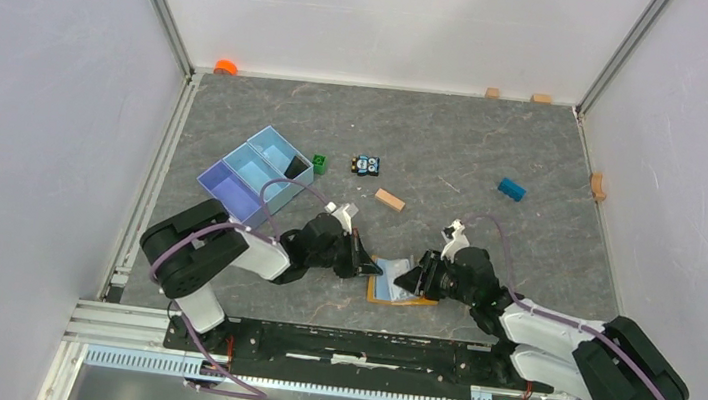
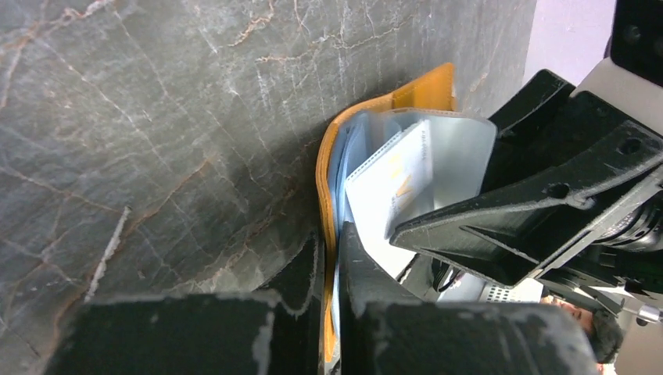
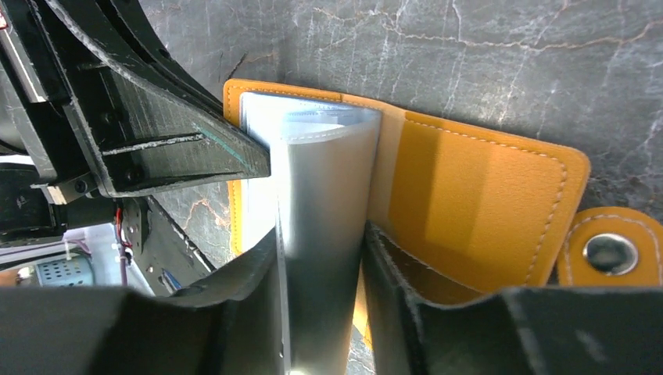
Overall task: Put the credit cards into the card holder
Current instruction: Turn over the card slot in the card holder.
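Grey marbled tabletop point(image 1: 437, 139), white walls point(image 1: 381, 12); card holder point(image 1: 388, 287) open.

Orange-tan card holder point(image 1: 396, 289), open like a book, flat on table nr near edge, approx centre, stitched cover w/ snap tab point(image 3: 611, 251) at one end, clear sleeves point(image 3: 324, 234) bunched upright off the spine, pale card point(image 2: 388, 183) w/ orange mark inside one sleeve

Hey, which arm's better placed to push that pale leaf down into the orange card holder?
Right, likely: the right gripper is opening around the pale leaf, while the left gripper clamps the card holder at its edge, bracing it.
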Available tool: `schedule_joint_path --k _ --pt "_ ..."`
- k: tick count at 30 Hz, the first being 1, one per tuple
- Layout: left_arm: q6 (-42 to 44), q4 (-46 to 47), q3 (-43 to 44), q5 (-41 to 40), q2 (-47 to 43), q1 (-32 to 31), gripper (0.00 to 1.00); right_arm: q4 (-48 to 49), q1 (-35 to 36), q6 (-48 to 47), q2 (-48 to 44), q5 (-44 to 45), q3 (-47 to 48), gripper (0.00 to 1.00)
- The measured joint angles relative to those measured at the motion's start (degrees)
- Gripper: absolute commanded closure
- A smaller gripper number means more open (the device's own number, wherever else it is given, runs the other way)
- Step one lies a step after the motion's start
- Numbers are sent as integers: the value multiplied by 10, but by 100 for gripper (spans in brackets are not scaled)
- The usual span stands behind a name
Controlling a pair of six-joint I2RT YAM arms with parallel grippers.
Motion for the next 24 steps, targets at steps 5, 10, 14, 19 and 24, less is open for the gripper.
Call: schedule_joint_path --k 5,10,14,19,24 --pt "9 -55 7 -13 -40 -2 98 -70 0 -31 -48 30 27 32" --pt "47 -219 60 -50 -96 -3 98 -168 -8 -82 -98 89 75 21" --pt "94 -390 150 -83 -108 -3 98 -229 -11 -124 -123 126 117 16" --pt "161 -583 278 -134 -104 -3 98 -263 -11 -160 -148 140 143 16" --pt "207 -735 383 -178 -80 -4 98 -277 -11 -181 -150 137 151 17"
